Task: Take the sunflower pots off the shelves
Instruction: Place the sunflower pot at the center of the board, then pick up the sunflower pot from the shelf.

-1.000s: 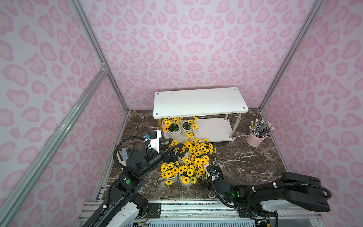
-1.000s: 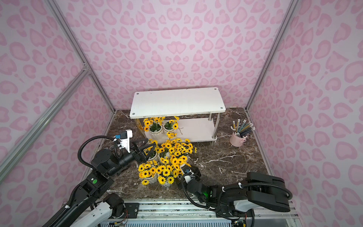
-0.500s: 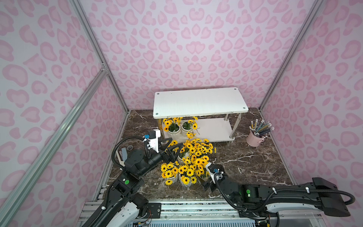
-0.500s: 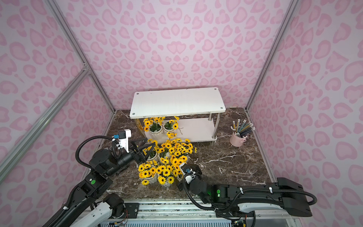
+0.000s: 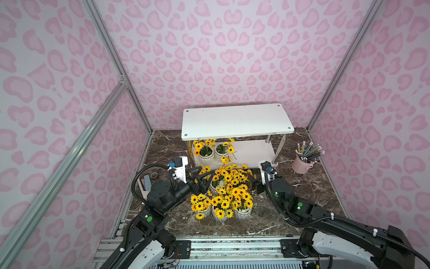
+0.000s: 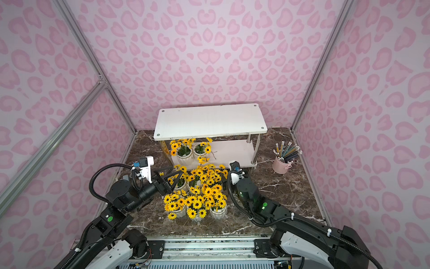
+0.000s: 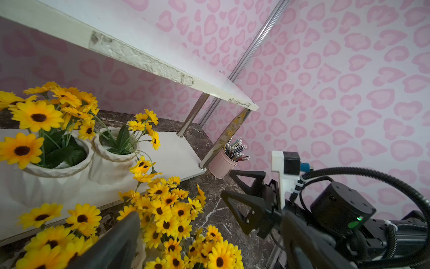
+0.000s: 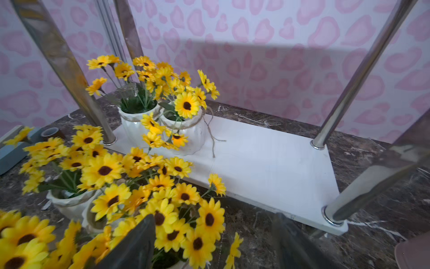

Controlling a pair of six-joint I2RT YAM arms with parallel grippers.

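The shelves [image 5: 235, 121] stand at the back, top tier bare. Two sunflower pots [image 5: 206, 156] [image 5: 221, 152] sit side by side at the left end of the lower tier, also seen in the right wrist view [image 8: 137, 125] [image 8: 188, 135]. Several more sunflower pots [image 5: 223, 193] crowd the floor in front. My left gripper [image 5: 201, 178] is open at the cluster's back left, blooms between its fingers [image 7: 111, 246]. My right gripper [image 5: 253, 184] is at the cluster's right side, fingers [image 8: 130, 246] apart around flower heads, a pot rim just below.
A pink bucket of pencils [image 5: 301, 164] stands on the floor right of the shelves. A tape roll [image 5: 153, 175] and a grey block lie by the left wall. Chrome legs [image 8: 344, 97] frame the lower tier. Pink patterned walls close in on three sides.
My right arm has stretched forward from the front edge to the cluster's right side, and its jaws have narrowed somewhat. The left arm has hardly moved.
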